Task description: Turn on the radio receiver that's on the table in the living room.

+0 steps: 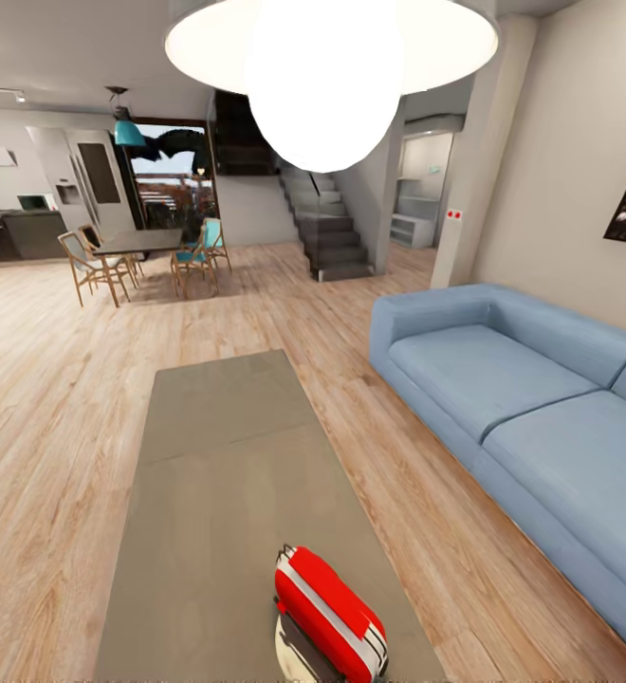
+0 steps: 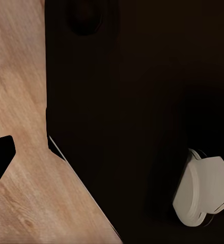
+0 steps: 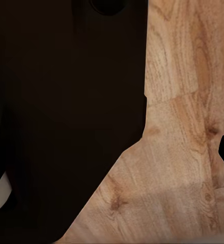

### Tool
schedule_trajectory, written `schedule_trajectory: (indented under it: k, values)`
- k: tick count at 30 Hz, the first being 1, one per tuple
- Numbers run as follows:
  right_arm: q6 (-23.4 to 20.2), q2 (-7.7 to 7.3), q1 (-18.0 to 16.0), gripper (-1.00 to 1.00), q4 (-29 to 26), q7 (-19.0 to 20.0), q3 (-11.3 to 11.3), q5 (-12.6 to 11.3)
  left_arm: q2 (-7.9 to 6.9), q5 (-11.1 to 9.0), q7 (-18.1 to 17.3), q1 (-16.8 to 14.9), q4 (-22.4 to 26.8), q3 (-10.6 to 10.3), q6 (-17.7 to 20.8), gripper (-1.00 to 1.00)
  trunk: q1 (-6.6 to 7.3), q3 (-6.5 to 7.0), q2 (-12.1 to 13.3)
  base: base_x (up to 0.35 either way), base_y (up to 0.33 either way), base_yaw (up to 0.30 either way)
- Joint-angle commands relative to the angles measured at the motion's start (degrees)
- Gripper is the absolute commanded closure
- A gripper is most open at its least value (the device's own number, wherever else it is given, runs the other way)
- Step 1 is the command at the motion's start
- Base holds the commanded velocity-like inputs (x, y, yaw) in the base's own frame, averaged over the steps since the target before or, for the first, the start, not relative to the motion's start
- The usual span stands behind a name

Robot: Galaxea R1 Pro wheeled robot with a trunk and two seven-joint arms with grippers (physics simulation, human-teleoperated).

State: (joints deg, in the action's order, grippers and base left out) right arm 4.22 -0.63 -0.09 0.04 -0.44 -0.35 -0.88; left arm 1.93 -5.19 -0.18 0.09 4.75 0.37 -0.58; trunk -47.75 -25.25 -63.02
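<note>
**Red radio at the near end of the coffee table, arms not yet raised**

Nearest the head camera, the radio receiver (image 1: 330, 607) lies tipped on its side at the near end of the table (image 1: 228, 455), red casing up, white trim along its edge and a thin handle at its far end. It seems to rest against something pale and round beneath it, though that part is cut off by the picture's lower edge.

A black fingertip can be made out at the outer edge of each wrist picture, so each gripper seems to be spread. Both wrist cameras look down past a large dark body, probably the robot's own base, to the wooden floor (image 3: 188, 127). A pale grey rounded part (image 2: 203, 190) sits against the dark shape in the left wrist view.

Judging from this, the step in hand is the reach. A good approach would bring one arm up over the table's near end, slowly, and press the radio's switch with a fingertip without pushing the radio off its perch.

The head view alone gives the room: a blue sofa (image 1: 522, 389) to the right, a dining table with chairs (image 1: 142, 249) and stairs (image 1: 327, 228) beyond. The wrist views add the floor beneath the arms.
</note>
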Motion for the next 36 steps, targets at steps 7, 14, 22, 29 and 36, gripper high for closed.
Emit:
schedule_trajectory:
  k: [7,14,22,29,36]
  values:
    - [0.0,0.01,0.0,-1.0,0.03,0.0,0.0,0.0,0.0,0.0,0.0,0.0,0.0,0.02,-0.01,-1.0,0.0,-0.66,0.0,0.0,0.0,0.0]
    - [0.0,0.01,0.0,-1.0,0.03,0.0,0.0,0.0,0.0,0.0,0.0,0.0,0.0,0.0,-0.01,-1.0,0.0,-1.32,0.0,0.0,0.0,0.0]
    - [0.0,0.01,0.0,-1.0,0.02,0.0,0.0,0.0,0.0,0.0,0.0,0.0,0.0,-0.02,-0.03,-1.0,0.0,-2.07,0.0,0.0,0.0,0.0]
    - [0.0,0.01,0.0,-1.0,0.01,0.0,0.0,0.0,0.0,0.0,0.0,0.0,0.0,-0.02,-0.04,-1.0,0.0,-2.72,0.0,0.0,0.0,0.0]
    - [0.0,0.01,0.0,-1.0,0.02,0.0,0.0,0.0,0.0,0.0,0.0,0.0,0.0,-0.02,-0.03,-1.0,0.0,-3.38,0.0,0.0,0.0,0.0]
